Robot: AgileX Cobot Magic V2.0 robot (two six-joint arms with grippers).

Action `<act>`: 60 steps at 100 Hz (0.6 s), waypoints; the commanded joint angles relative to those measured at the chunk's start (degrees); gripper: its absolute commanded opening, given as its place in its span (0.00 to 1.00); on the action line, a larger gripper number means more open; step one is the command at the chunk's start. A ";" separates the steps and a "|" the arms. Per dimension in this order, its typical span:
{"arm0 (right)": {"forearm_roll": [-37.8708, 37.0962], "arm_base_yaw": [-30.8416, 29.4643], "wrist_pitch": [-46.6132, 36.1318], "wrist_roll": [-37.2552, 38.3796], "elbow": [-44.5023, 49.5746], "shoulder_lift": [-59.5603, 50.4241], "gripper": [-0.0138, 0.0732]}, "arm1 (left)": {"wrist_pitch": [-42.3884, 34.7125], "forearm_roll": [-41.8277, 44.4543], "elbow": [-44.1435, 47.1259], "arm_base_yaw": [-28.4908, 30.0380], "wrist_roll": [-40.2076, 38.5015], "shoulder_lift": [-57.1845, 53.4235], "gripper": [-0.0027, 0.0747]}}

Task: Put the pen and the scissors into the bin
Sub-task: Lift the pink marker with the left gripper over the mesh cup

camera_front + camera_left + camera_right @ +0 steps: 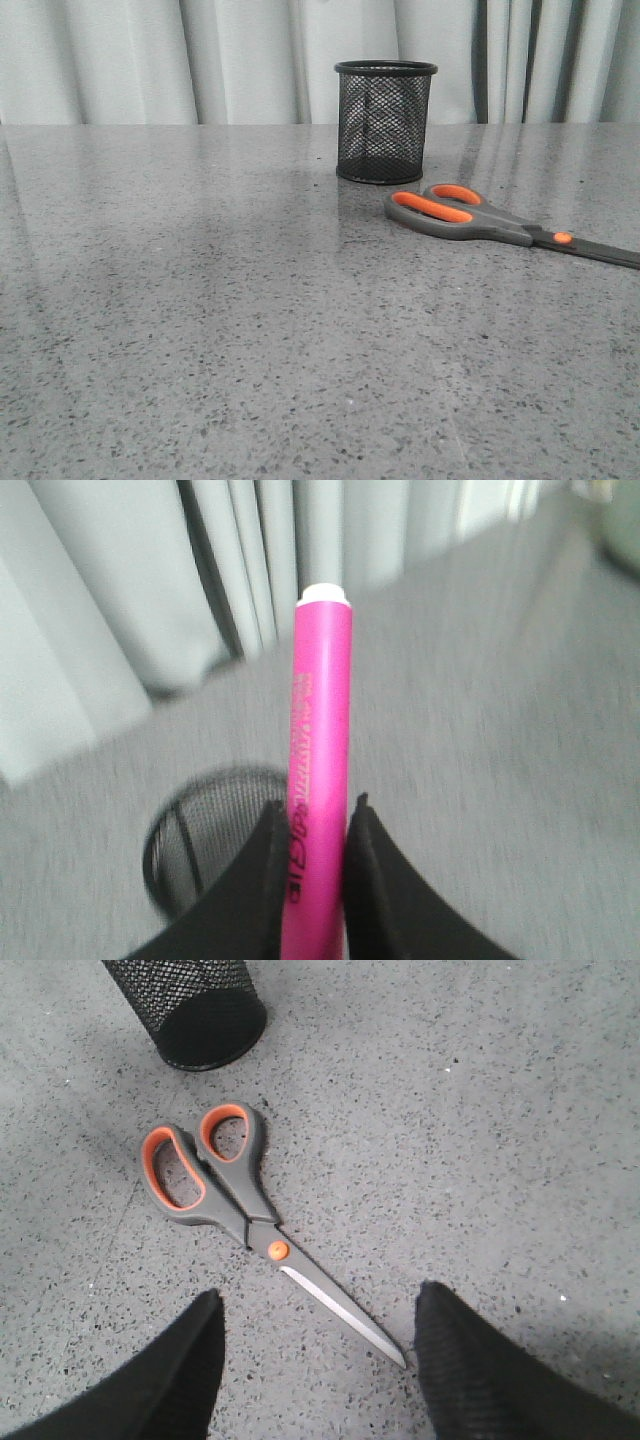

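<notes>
Pinched between the black fingers of the left claw stands the thick magenta-pink pen, its white end up, not yet over the open mouth of the small black wire-mesh cylindrical bin. Spread wide, the right claw hangs over the grey-handled, orange-lined scissors, touching nothing. They lie flat on the speckled grey worktop just beside the bin's base, handles toward the bin, silver blades pointing away.
</notes>
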 commanded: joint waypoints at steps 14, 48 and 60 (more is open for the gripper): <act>0.38 -0.45 -2.76 -0.67 -1.91 0.26 0.60 | -13.69 -2.94 -4.57 -0.86 -0.18 3.74 0.01; 0.28 -0.45 -2.76 -0.67 -1.91 0.26 0.60 | -15.00 -3.03 -13.17 -0.86 -0.18 14.08 0.01; -0.08 -0.45 -2.76 -0.67 -1.91 0.26 0.60 | -16.11 -4.22 -14.57 -0.86 -0.28 16.48 0.01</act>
